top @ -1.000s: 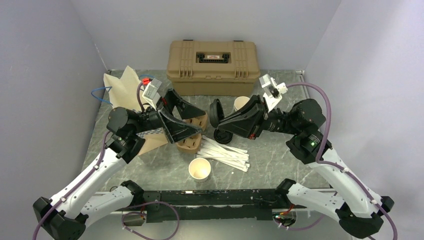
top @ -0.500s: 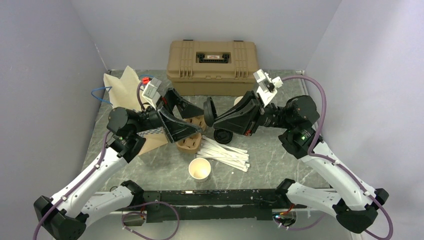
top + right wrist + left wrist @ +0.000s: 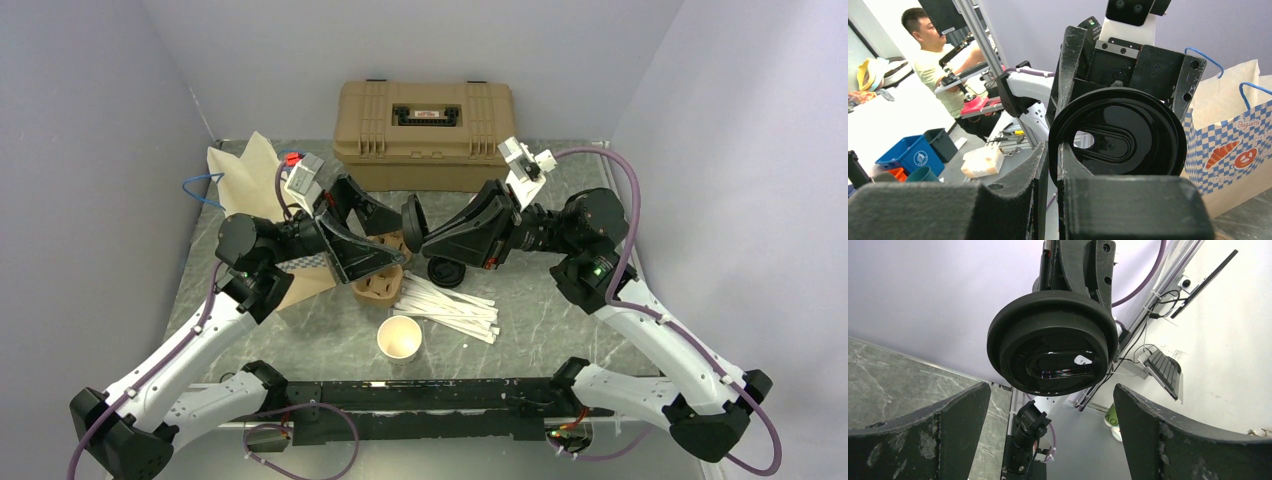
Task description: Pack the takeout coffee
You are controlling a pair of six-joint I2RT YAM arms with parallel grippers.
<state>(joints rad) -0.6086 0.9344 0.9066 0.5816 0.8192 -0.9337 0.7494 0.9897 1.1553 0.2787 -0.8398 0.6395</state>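
Right jaws clamped on the black lid; left jaws wide apart.
The right gripper (image 3: 1052, 165) holds the lid (image 3: 1050, 342) on edge in mid-air, its top facing the left gripper (image 3: 388, 236), above the carrier (image 3: 378, 288) and a second lid (image 3: 445, 270) on the desk (image 3: 540, 300). The kraft cup stands on the desk in front of the white straws.

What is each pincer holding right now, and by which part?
The right pincer pinches a black lid by its rim, holding it on edge. The left pincer is open and holds nothing.
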